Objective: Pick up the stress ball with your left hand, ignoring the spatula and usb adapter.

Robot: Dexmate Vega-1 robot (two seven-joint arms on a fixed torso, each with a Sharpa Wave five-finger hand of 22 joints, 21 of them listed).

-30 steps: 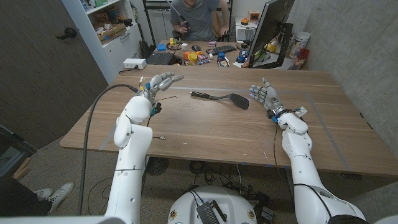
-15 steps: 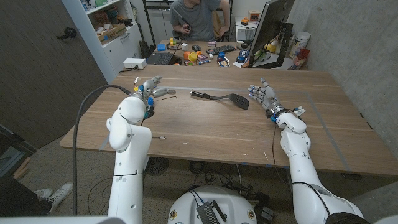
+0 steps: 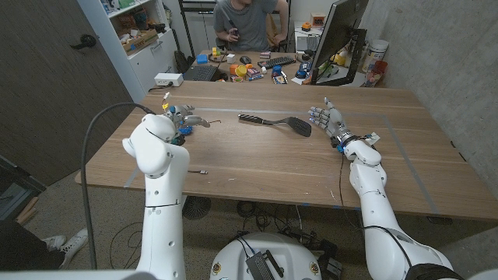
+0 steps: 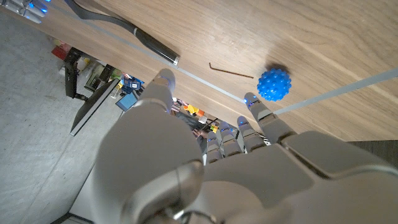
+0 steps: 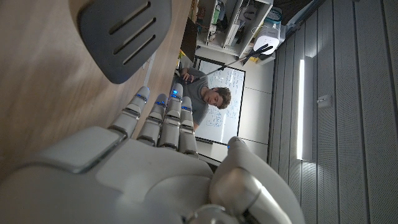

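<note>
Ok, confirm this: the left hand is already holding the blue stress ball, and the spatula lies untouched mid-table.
Not quite. The left hand holds nothing; the blue stress ball sits on the table beyond its fingertips, as the left wrist view shows. The spatula does lie untouched mid-table.

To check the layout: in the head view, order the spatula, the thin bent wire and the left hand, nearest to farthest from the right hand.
1. Spatula, table middle, blade nearest.
2. Thin bent wire, beyond the spatula's handle.
3. Left hand, by the wire.
</note>
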